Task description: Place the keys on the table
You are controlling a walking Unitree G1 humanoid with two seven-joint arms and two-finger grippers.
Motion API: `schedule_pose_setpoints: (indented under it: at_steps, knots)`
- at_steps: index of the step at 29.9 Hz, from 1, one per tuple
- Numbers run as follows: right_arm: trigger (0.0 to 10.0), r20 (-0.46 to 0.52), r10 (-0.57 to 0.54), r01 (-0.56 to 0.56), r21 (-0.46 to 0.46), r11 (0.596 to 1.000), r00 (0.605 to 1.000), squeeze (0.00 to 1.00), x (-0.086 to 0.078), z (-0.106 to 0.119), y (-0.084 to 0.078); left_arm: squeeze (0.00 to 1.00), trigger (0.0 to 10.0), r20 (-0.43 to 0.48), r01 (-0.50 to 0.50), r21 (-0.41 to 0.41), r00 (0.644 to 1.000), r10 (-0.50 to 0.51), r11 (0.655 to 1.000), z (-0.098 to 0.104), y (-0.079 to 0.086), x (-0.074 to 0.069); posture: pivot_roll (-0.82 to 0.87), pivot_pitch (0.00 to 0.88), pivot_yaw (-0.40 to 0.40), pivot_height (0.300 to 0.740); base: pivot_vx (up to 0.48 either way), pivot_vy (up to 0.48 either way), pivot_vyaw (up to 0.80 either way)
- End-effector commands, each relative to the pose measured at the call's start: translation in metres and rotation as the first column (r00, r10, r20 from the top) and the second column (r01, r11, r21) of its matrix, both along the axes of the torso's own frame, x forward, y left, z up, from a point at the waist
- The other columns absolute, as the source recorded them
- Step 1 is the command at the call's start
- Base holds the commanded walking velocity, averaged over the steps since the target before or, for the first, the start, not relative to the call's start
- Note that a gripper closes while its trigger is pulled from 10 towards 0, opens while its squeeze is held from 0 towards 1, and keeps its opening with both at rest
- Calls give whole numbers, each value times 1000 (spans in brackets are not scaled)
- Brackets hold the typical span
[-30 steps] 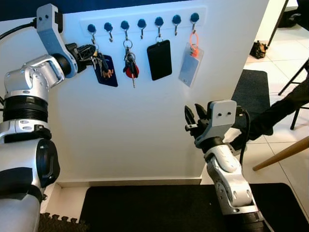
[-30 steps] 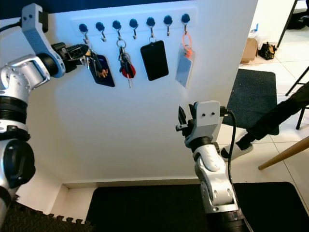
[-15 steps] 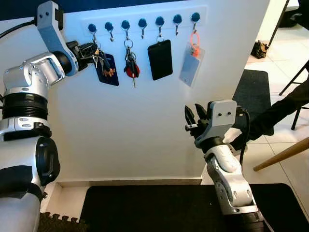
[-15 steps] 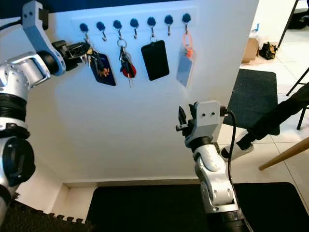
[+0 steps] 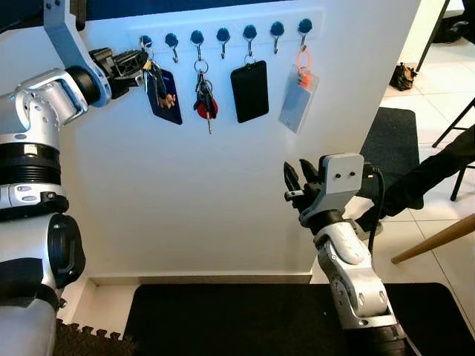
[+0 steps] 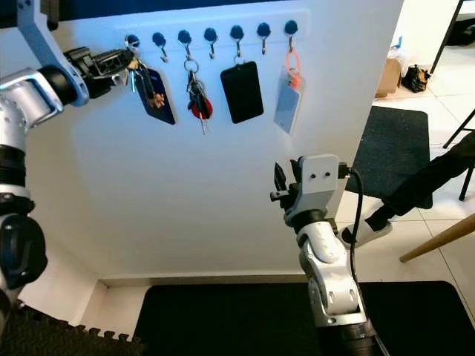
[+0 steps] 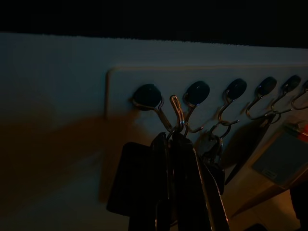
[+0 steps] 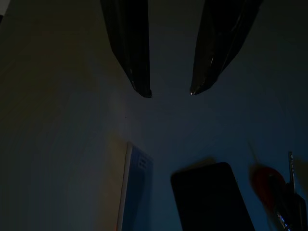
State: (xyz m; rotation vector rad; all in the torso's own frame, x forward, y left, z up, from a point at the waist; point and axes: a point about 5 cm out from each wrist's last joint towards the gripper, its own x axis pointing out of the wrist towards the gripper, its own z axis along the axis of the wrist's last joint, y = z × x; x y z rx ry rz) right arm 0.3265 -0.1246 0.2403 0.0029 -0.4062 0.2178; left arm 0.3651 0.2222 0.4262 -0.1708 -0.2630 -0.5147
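A: Left pincer (image 5: 139,62) is clamped on the keys (image 5: 157,83) at the leftmost hook (image 5: 147,44); right pincer (image 8: 171,91) hangs spread, idle.

B: Risk?

A: The ring may snag the hook if pulled sideways.

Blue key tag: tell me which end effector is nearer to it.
Left. The left end effector is up at the rack, at the blue key tag and its keys. The right end effector hangs far lower, off the wall.
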Motion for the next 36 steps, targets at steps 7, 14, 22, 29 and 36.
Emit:
schedule_pose_setpoints:
  at_steps: [7, 14, 22, 29, 36]
  knots:
    - [10000, -10, 15, -15, 12, 1000, 1000, 0, 1, -1, 3, 0, 10000, -67, -64, 87, 995, 70, 994, -15, 1, 8, 82, 266, 129, 740, 0, 0, 0]
    - [10000, -11, 9, -9, 11, 1000, 1000, 0, 0, -1, 1, 0, 10000, -153, -140, 115, 976, 157, 983, -42, -2, 29, 73, 267, 130, 740, 0, 0, 0]
    - [10000, -9, 7, -7, 10, 1000, 1000, 0, -1, -1, 2, 0, 10000, -129, -203, 93, 968, 214, 975, -33, -1, 34, 65, 263, 137, 740, 0, 0, 0]
    - [10000, -9, 1, -1, 10, 1000, 1000, 0, -3, -1, 0, 0, 10000, -99, -234, 75, 966, 241, 969, -19, 9, 29, 62, 260, 143, 740, 0, 0, 0]
    - [10000, -8, 2, -2, 10, 1000, 1000, 0, -2, -2, -1, 0, 10000, -66, -174, 38, 982, 176, 984, 3, 29, 10, 75, 256, 135, 740, 0, 0, 0]
